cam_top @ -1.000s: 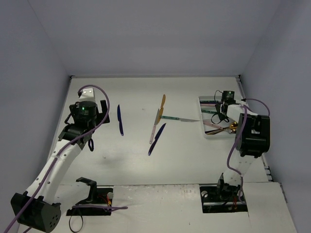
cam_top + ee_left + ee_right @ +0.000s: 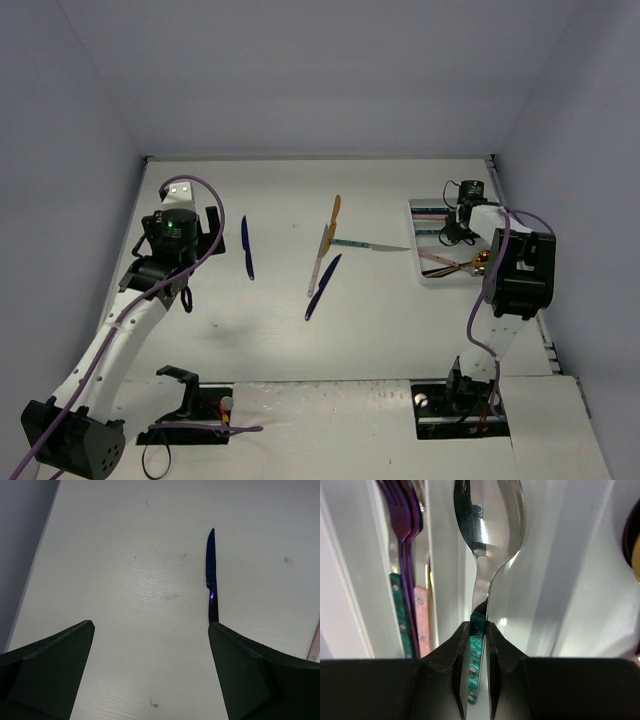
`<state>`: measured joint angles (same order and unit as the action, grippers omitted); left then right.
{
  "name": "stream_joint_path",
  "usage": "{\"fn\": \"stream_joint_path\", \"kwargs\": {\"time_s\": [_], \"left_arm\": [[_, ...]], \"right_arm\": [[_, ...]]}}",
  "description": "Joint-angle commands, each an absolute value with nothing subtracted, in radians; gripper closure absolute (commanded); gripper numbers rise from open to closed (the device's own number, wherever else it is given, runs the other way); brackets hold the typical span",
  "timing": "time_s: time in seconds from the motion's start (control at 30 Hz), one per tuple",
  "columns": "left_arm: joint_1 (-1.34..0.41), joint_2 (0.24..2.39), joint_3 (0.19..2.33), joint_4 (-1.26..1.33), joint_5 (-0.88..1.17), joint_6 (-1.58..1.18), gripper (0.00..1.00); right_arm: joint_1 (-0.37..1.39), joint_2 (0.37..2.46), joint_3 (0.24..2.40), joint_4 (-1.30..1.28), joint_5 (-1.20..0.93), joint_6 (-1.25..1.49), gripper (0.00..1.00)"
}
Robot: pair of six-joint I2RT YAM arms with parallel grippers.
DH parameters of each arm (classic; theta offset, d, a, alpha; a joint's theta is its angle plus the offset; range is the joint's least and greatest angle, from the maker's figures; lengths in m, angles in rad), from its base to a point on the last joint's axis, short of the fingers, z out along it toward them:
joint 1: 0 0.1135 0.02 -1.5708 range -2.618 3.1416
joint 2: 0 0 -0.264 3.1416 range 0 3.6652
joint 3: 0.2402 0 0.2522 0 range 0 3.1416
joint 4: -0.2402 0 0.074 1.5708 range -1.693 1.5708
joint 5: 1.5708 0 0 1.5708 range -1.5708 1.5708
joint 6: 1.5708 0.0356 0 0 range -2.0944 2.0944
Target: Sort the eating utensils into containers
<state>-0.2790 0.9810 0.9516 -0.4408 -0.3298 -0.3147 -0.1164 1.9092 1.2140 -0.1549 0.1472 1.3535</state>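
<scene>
The white tray (image 2: 560, 570) lies at the table's right side. One compartment holds purple forks (image 2: 406, 522). In the next lies a silver spoon (image 2: 490, 525), its teal handle pinched by the right gripper (image 2: 479, 627). A dark blue knife (image 2: 246, 247) lies alone at the left. In the middle, close together, lie a gold utensil (image 2: 336, 208), a pink-handled utensil (image 2: 318, 262), a dark blue utensil (image 2: 323, 287) and a teal-handled knife (image 2: 378, 245).

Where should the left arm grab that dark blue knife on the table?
Probably the handle, its nearer end, from straight above. The knife lies flat and thin, so the fingers should straddle its narrow width. The open left gripper would first shift sideways: the knife sits by one finger, not between.
</scene>
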Motion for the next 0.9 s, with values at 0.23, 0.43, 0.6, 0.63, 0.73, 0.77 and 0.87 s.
{"fn": "stream_joint_path", "kwargs": {"time_s": [0.23, 0.43, 0.6, 0.63, 0.73, 0.77, 0.87], "left_arm": [[-0.272, 0.956, 0.968, -0.397, -0.333, -0.319, 0.03], [-0.272, 0.946, 0.966, -0.399, -0.327, -0.321, 0.03], [-0.272, 0.942, 0.966, -0.397, -0.316, -0.325, 0.03], [-0.272, 0.942, 0.968, -0.399, -0.315, -0.325, 0.03], [-0.272, 0.94, 0.969, -0.4, -0.314, -0.325, 0.03], [-0.272, 0.939, 0.968, -0.399, -0.314, -0.325, 0.03], [-0.272, 0.942, 0.966, -0.399, -0.318, -0.325, 0.03]], "right_arm": [[-0.124, 1.643, 1.211, -0.198, 0.168, 1.344, 1.0], [-0.164, 1.541, 1.04, -0.198, 0.148, 1.302, 1.0], [-0.235, 1.47, 0.94, -0.198, 0.114, 1.238, 1.0], [-0.246, 1.46, 0.912, -0.196, 0.114, 1.228, 1.0], [-0.277, 1.455, 0.89, -0.197, 0.094, 1.19, 1.0], [-0.284, 1.461, 0.886, -0.198, 0.086, 1.175, 1.0], [-0.294, 1.477, 0.885, -0.196, 0.086, 1.131, 0.83]]}}
